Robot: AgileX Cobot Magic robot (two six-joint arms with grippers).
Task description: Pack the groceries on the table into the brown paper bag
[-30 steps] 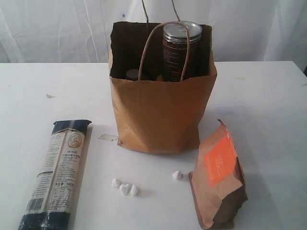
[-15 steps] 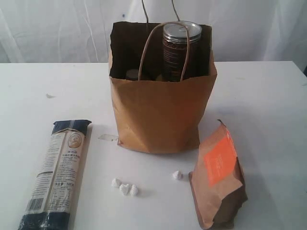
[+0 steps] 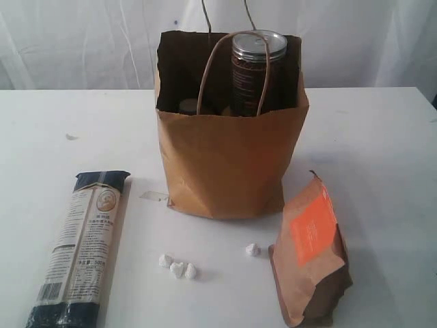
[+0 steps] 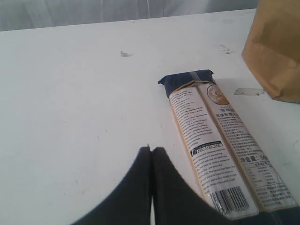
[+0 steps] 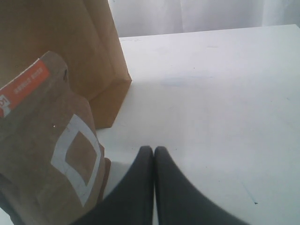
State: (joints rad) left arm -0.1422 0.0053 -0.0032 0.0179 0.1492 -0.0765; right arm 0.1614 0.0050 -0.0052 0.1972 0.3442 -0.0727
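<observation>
Outside brown paper bag (image 3: 229,164): pasta packet (image 3: 80,249) flat on surface (image 3: 382,137), left of bag; brown pouch (image 3: 311,253) near bag's right.
Tall jar (image 3: 258,68) upright in bag.
Left gripper (image 4: 150,151) and right gripper (image 5: 153,151): jaws closed, empty.
Packet likely stiff, brittle, slick film: grip mid-length across width.
Pouch soft, crumply: pinch upper fold.

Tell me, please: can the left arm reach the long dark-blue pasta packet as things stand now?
Probably yes. The pasta packet lies flat on the table, close beside the left gripper, with nothing on it or between them. The left gripper is shut, so it would have to open first.
</observation>
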